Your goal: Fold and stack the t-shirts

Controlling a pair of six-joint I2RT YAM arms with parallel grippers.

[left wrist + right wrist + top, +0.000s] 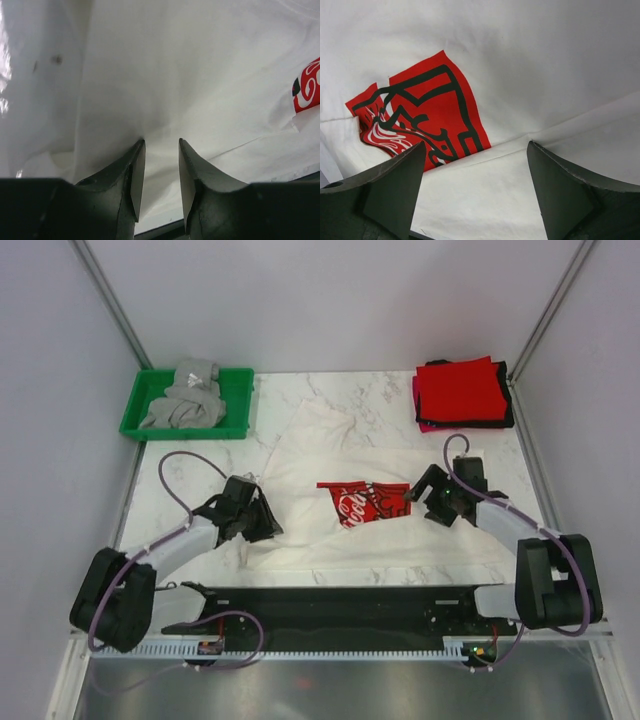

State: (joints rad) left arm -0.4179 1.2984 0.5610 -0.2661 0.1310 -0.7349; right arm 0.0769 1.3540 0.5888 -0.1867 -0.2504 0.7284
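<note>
Since the white t-shirt (330, 440) lies limp: we judge it light, floppy; take hems beside the red print (362, 502).
Left tool (161, 142): narrowly parted.
Right tool (476, 144): spread wide.

Overhead view from above and behind the arm bases (115, 600), looking down on the whole tabletop (380, 390). Left wrist view very close, looking past the left gripper (161, 142) onto the white t-shirt (175, 75). Right wrist view equally close, past the right gripper (476, 145). Shared by all three: the shirt's red print (435, 110).
</note>
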